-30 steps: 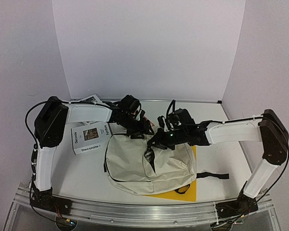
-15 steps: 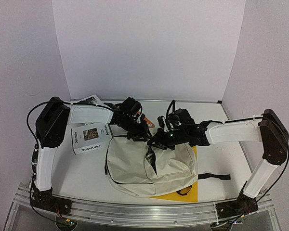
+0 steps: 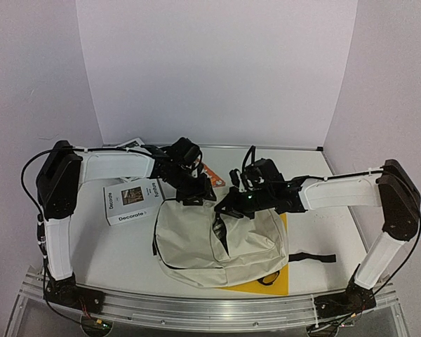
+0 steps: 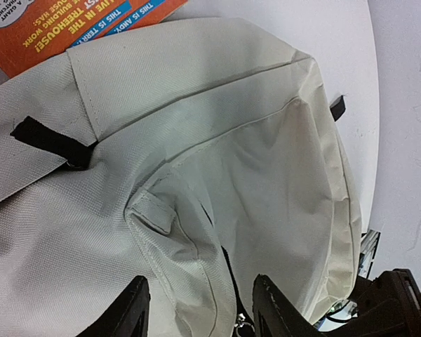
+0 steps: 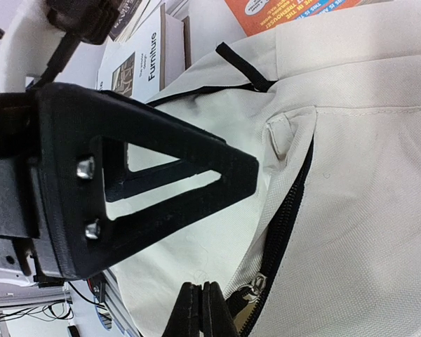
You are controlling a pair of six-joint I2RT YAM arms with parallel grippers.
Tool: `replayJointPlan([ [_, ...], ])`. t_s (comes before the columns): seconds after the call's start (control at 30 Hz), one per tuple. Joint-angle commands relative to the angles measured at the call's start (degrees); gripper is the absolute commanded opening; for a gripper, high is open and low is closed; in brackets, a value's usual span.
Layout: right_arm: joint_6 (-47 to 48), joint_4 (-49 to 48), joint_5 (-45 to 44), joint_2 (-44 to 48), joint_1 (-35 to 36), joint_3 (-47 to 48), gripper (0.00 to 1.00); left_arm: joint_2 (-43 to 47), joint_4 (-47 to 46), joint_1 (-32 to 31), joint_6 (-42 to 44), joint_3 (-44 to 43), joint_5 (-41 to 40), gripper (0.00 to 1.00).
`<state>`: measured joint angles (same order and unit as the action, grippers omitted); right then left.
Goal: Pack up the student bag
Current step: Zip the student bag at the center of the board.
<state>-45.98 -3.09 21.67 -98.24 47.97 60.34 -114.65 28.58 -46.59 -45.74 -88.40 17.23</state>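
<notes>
**Student bag** [image 3: 196, 246]: cream cloth backpack with black zips. It lies flat in the middle of the white table [image 3: 119, 260], between the two arms, with its top toward the back wall. A dark zip opening runs down its middle. A black strap [image 3: 312, 257] trails out from it to the right across the table.

**Yellow sheet** [image 3: 270, 284]: lies under the bag and shows at the bag's near right corner.

**Left gripper** [image 4: 200, 312]: fingers apart, poised at the bag's top left edge. A raised fold of cloth beside the zip sits in the gap between them. Whether either finger touches the cloth cannot be told.

**Right gripper** [image 5: 200, 309]: fingers pressed together at the top middle of the bag, on the edge of the zip opening and just beside the metal zip pull [image 5: 256, 284]. Whether any cloth is pinched between them cannot be told.

**White book** [image 3: 132, 200]: its cover reads "Decorate". It lies flat on the table, just beside the bag's top left corner and below the left forearm.

**Orange book** [image 4: 77, 21]: has blue and white lettering and lies at the bag's far edge. The bag's top covers its near side.

**Further printed item** [image 3: 133, 145]: at the back left of the table, mostly hidden behind the left arm.
</notes>
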Motion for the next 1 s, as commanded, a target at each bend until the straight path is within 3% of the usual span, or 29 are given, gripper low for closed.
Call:
replayJointPlan([
  [0.0, 0.0, -2.8, 0.2, 0.6, 0.6, 0.2, 0.00, 2.1, 0.6, -0.5, -1.3, 0.2, -0.7, 0.51],
  [0.4, 0.3, -2.8, 0.9, 0.4, 0.5, 0.5, 0.00, -4.0, -3.6, -2.5, -3.1, -1.7, 6.7, 0.49],
  [0.7, 0.7, -2.7, 1.3, 0.2, 0.5, 0.8, 0.00, -7.1, -5.0, -2.5, -2.6, -3.5, 4.6, 0.22],
  [0.97, 2.0, -2.3, 2.4, 1.3, 0.8, 0.1, 0.00, -7.9, -5.3, -2.1, -1.4, -4.4, 1.3, 0.10],
])
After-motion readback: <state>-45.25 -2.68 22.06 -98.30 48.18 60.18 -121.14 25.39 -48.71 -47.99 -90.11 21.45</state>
